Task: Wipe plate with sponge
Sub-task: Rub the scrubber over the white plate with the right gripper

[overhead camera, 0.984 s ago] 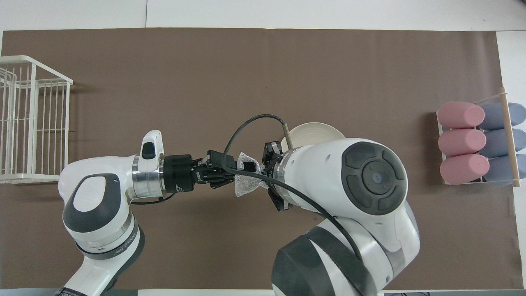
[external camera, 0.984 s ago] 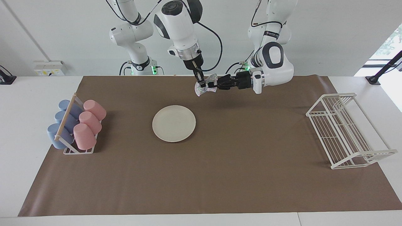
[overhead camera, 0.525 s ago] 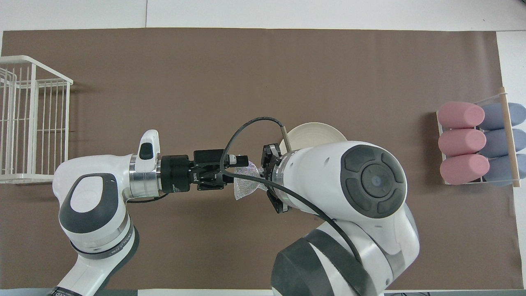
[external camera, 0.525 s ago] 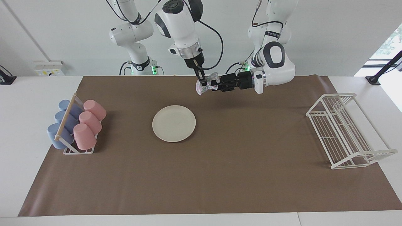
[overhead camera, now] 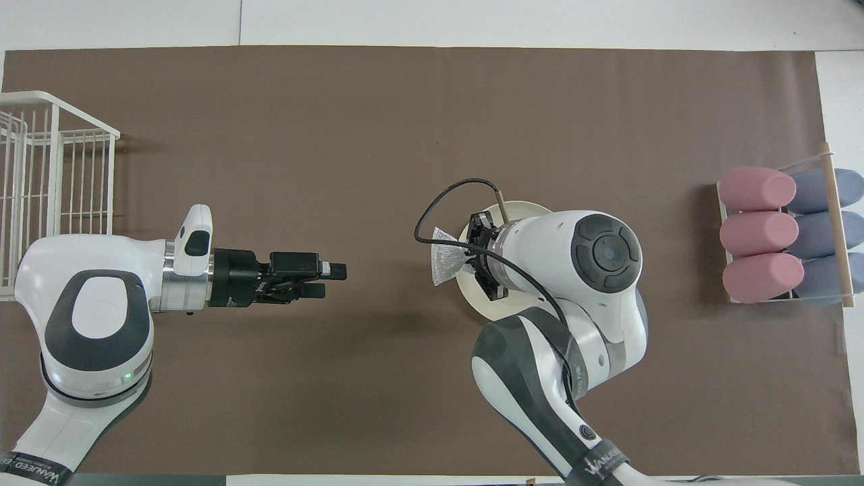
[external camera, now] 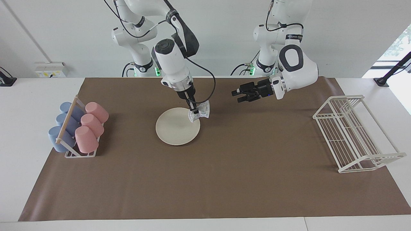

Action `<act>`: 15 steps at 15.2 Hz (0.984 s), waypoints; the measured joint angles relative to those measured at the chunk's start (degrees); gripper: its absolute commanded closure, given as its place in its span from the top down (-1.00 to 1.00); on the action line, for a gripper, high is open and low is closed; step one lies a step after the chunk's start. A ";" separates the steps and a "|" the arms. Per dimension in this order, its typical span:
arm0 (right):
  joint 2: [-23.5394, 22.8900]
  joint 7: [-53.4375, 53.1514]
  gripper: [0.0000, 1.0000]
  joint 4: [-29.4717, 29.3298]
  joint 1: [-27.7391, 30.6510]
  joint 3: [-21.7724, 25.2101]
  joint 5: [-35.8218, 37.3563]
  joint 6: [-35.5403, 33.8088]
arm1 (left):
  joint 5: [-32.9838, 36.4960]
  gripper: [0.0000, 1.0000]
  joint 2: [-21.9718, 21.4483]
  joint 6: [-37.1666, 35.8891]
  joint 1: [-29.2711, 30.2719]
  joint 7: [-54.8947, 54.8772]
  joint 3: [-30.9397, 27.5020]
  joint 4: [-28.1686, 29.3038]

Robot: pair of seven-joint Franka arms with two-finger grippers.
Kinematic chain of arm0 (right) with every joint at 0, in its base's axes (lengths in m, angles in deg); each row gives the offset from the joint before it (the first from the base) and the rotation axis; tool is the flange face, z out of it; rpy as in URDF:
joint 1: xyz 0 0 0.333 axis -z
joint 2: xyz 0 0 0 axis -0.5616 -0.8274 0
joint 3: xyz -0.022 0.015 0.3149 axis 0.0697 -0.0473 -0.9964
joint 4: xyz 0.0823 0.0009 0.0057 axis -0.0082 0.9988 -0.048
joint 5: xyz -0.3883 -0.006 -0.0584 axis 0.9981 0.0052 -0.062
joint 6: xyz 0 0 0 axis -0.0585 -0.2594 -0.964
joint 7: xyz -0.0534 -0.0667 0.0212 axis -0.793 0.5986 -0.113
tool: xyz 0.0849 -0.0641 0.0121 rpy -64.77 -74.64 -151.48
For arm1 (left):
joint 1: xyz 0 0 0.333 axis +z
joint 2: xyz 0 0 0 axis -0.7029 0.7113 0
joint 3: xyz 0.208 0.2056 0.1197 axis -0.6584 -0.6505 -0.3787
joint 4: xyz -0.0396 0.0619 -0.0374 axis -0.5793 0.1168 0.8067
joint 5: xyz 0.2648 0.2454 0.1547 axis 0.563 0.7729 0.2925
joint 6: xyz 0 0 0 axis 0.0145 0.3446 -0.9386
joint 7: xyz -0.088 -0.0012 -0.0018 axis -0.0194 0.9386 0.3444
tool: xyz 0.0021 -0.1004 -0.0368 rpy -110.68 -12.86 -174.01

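Observation:
The cream-white plate (external camera: pixel 177 128) lies on the brown mat near the table's middle, and the right arm covers most of it in the overhead view, where only its rim (overhead camera: pixel 470 297) shows. My right gripper (external camera: pixel 194 112) points down, shut on the silvery sponge (external camera: pixel 201 112) (overhead camera: pixel 445 264). The sponge hangs over the plate's edge toward the left arm's end; whether it touches the plate I cannot tell. My left gripper (external camera: pixel 237 95) (overhead camera: pixel 333 281) is open and holds nothing, slanting down above the mat between the plate and the wire rack.
A rack of pink and blue cups (external camera: pixel 78 130) (overhead camera: pixel 783 236) lies at the right arm's end of the mat. A white wire rack (external camera: pixel 353 134) (overhead camera: pixel 47 196) stands at the left arm's end.
The left gripper opened, let go of the sponge and drew back toward its own end. The right gripper kept the sponge and carried it down toward the plate's edge.

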 measured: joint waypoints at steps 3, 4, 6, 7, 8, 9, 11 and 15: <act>-0.17 2.58 -1.00 3.09 0.79 0.04 0.00 2.23 | 12.54 1.00 0.19 -0.01 1.78 0.15 -0.05 0.08; -0.17 2.89 -1.00 3.39 0.97 0.04 0.00 2.23 | 16.60 1.00 0.28 -0.01 2.17 0.22 -0.05 0.08; -0.35 3.65 -1.00 4.50 1.01 0.00 0.00 2.22 | 22.06 1.00 0.42 -0.01 2.98 0.58 -0.05 0.09; -0.75 3.88 -1.00 5.14 1.00 -0.07 0.00 2.23 | 24.21 1.00 0.43 0.01 3.26 1.11 -0.07 0.09; -1.28 3.96 -1.00 5.49 1.00 -0.09 0.00 2.40 | 25.74 1.00 0.43 0.03 3.40 1.70 -0.10 0.08; -1.84 4.18 -1.00 5.68 1.05 -0.09 0.00 3.02 | 26.58 1.00 0.43 0.04 3.60 2.11 -0.09 0.07; -2.54 5.77 -1.00 6.30 1.28 -0.06 0.00 3.35 | 27.18 1.00 0.43 0.11 4.17 2.34 -0.09 0.03; -2.54 15.10 -1.00 7.82 4.91 0.10 0.00 3.94 | 27.32 1.00 0.43 0.14 4.82 2.39 -0.14 -0.09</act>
